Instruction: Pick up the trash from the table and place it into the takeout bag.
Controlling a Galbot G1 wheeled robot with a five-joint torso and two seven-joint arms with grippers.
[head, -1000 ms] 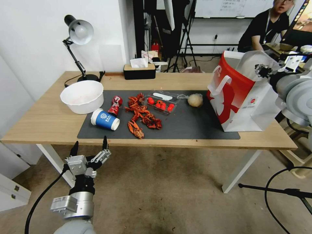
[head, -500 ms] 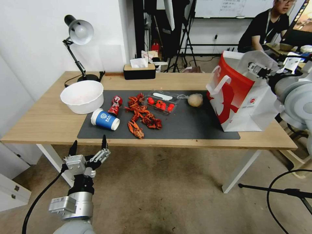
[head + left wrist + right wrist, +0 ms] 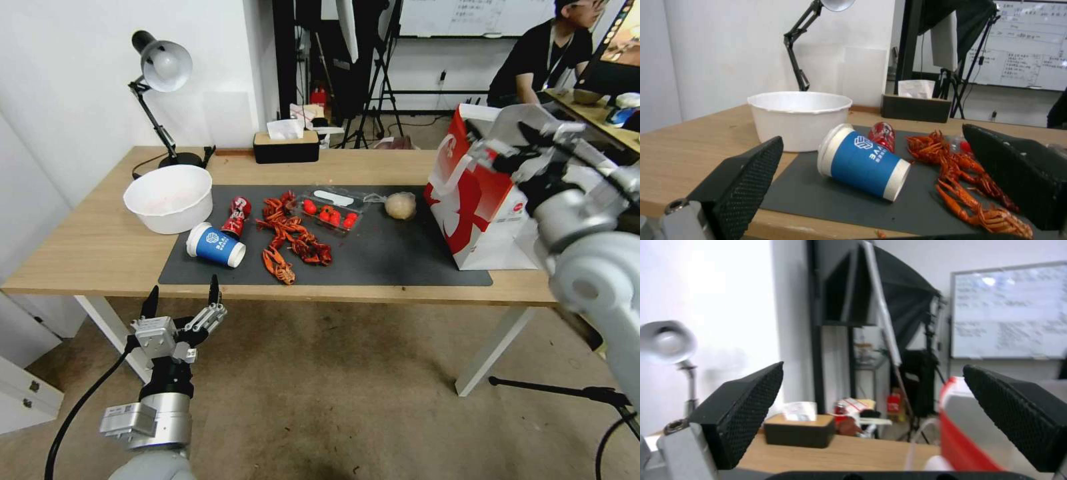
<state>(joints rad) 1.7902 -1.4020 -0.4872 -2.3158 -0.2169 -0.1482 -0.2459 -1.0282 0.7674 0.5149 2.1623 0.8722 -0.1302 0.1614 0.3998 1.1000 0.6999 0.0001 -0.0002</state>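
Note:
On the table (image 3: 87, 253) the trash lies on a dark grey mat (image 3: 393, 260). A blue paper cup (image 3: 215, 245) (image 3: 862, 161) is on its side beside a crushed red can (image 3: 237, 215) (image 3: 882, 135). Farther right lie red crayfish shells (image 3: 291, 237) (image 3: 969, 176), a clear tray of tomatoes (image 3: 331, 210) and a crumpled beige paper ball (image 3: 400, 205). The red and white takeout bag (image 3: 477, 200) (image 3: 969, 440) stands upright at the mat's right end. My left gripper (image 3: 183, 293) (image 3: 882, 186) is held open in front of the table's front edge, facing the cup. Raised at the bag's top, my right gripper (image 3: 513, 143) (image 3: 871, 420) is open and holds nothing.
A white bowl (image 3: 169, 197) (image 3: 799, 116) stands at the mat's left end. A desk lamp (image 3: 160, 67) and a dark tissue box (image 3: 287, 147) (image 3: 799, 430) are at the table's back. Tripods and a cable stand on the floor to the right.
My right arm has swung left and nearer the camera, so it now partly covers the bag's right side. The left gripper has barely moved. Nothing on the table has shifted.

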